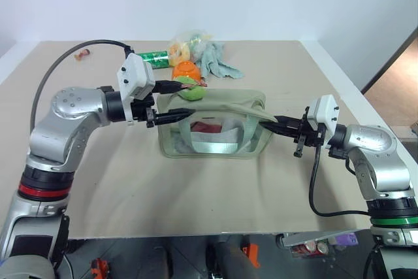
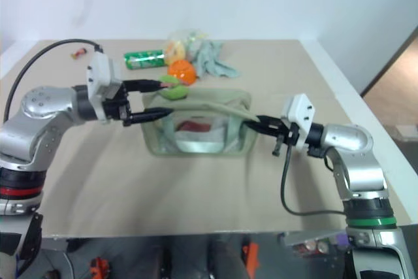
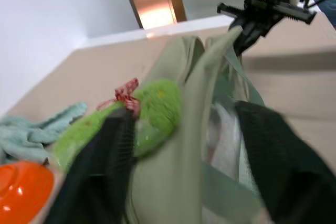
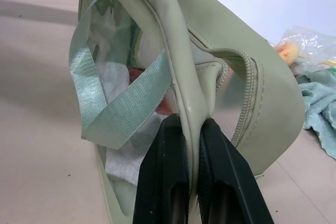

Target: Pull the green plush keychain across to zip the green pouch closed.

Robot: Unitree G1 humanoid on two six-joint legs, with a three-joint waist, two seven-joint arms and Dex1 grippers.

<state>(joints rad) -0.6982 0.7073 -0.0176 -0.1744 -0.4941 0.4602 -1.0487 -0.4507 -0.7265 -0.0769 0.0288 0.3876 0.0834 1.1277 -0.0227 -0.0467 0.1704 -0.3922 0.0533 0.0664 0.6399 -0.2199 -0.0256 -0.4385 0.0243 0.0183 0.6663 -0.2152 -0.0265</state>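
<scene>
— On the tan table (image 1: 117, 181), what is sitting at the centre?

— At mid-table the green pouch (image 1: 212, 136) is standing upright, its clear side window facing the camera and its pale webbing strap (image 4: 113, 109) hanging loose against that window; something red and white is showing through the plastic, though what it is cannot be told.

— And where is the green plush keychain lying?

— Against the pouch's top edge at the robot's left end, the green plush keychain (image 1: 191, 91) is resting with its reddish clasp (image 3: 126, 94) pointing away from the pouch; just behind it an orange bowl (image 1: 186, 68) is sitting, with a green soda can (image 2: 144, 59) and a pale grey-green cloth (image 1: 217, 61) farther back (a clear plastic bag is lying between them).

— How are the grippers standing?

— From the left, the left gripper (image 1: 171, 102) is reaching in level with its black fingers spread wide; one finger is lying beside the plush, the other over the pouch's front side, and neither is visibly clamping anything; from the right, the right gripper (image 4: 194, 145) is pinching the pouch's end seam tight between closed fingers; the zipper (image 4: 247, 103) is curving just past those fingers.
</scene>
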